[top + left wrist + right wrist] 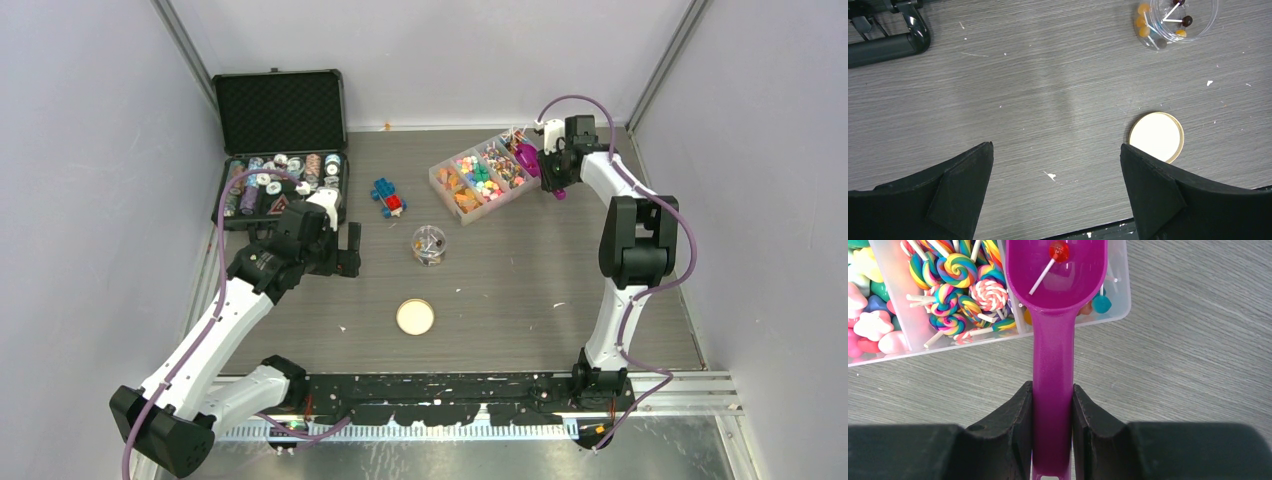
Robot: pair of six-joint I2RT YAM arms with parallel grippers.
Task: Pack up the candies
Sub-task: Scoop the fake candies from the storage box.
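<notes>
The right claw (1052, 388) is pinching the handle of a purple scoop (1053, 335). The scoop's bowl is carrying one red lollipop (1059, 251) and hanging over the end compartment of the clear divided box (1122, 295) at the upper right of the overhead view, where the candies (955, 271) are lying sorted. The left claw (1055, 147) is hovering above the table (1048, 75) left of centre, spread wide and grasping nothing. A round cream lid (1156, 136) is lying just beside the finger at the lower right of its wrist view, and a small clear jar (1212, 17) of lollipops is standing at the upper right.
</notes>
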